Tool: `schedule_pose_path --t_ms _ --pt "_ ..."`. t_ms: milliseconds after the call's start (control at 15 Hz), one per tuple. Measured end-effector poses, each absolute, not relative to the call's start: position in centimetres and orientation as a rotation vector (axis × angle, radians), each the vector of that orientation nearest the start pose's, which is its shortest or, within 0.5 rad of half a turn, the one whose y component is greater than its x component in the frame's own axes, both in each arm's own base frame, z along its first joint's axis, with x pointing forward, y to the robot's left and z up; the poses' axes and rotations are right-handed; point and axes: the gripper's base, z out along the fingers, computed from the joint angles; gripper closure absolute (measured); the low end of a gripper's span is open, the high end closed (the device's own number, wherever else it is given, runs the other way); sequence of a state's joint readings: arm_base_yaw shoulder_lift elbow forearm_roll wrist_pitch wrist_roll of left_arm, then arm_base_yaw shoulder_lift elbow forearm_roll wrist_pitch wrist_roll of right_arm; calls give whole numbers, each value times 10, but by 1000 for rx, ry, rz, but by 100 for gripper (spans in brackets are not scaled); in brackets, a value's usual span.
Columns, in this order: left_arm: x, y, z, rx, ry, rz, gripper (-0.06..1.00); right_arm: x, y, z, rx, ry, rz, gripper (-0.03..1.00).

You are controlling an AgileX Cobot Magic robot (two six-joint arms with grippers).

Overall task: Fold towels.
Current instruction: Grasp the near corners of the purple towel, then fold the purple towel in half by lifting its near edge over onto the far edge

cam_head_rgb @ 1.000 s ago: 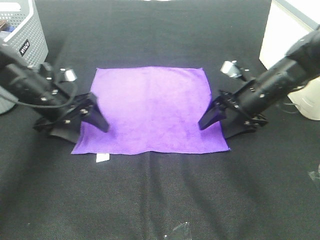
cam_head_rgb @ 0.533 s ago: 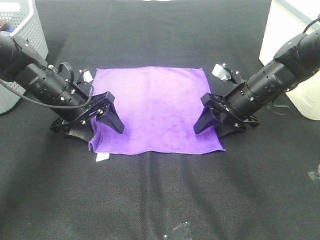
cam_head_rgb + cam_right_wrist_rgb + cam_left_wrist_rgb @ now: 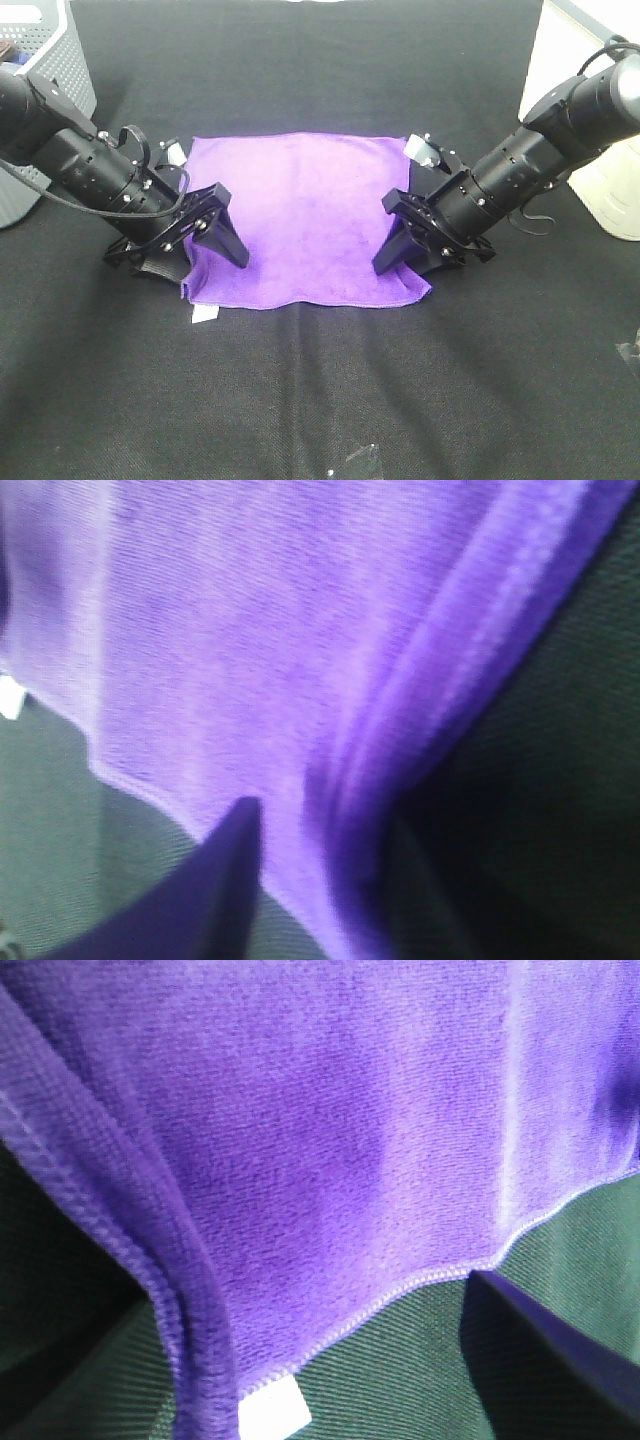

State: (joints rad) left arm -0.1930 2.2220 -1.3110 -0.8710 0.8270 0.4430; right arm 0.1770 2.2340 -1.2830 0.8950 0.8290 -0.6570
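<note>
The purple towel (image 3: 305, 215) lies flat on the black tabletop (image 3: 320, 390), and its left and right side edges are bunched inward. Its white tag (image 3: 204, 314) sticks out at the front left corner and also shows in the left wrist view (image 3: 273, 1409). My left gripper (image 3: 200, 262) is open and straddles the towel's front left edge, one finger (image 3: 226, 238) on top of the cloth and the other beside it. My right gripper (image 3: 410, 265) is open and straddles the front right edge in the same way. In the wrist views a rolled edge (image 3: 440, 710) of the towel lies between my fingers (image 3: 560, 1350).
A grey perforated basket (image 3: 45, 70) stands at the back left. A white box (image 3: 560, 60) and a cream container (image 3: 615, 195) stand at the right edge. A clear plastic scrap (image 3: 360, 462) lies at the front.
Both grippers have slid inward along the table, pushing the towel's side edges toward the middle. The towel is narrower. The left arm moved first; the right kept moving.
</note>
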Motion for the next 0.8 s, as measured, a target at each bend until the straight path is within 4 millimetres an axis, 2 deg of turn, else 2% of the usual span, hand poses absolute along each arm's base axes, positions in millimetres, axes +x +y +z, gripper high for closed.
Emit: schedule_pose_path --t_ms 133,267,333,400,467,800 --pt "381 -127 77 -2 3003 -944 49 377 118 70 -252 2961 901 76" --pt "380 -126 72 -6 3015 -940 77 376 118 69 -256 2973 873 94" --pt "380 -126 71 -8 3016 -938 88 376 118 69 -253 2977 869 96" --pt "380 -126 71 -8 3016 -938 88 376 118 69 -253 2977 869 96" --pt "380 -126 71 -9 3017 -938 93 377 119 69 -257 2977 870 96" --pt "375 -128 76 87 3038 -899 94 367 119 75 -260 3058 917 96"
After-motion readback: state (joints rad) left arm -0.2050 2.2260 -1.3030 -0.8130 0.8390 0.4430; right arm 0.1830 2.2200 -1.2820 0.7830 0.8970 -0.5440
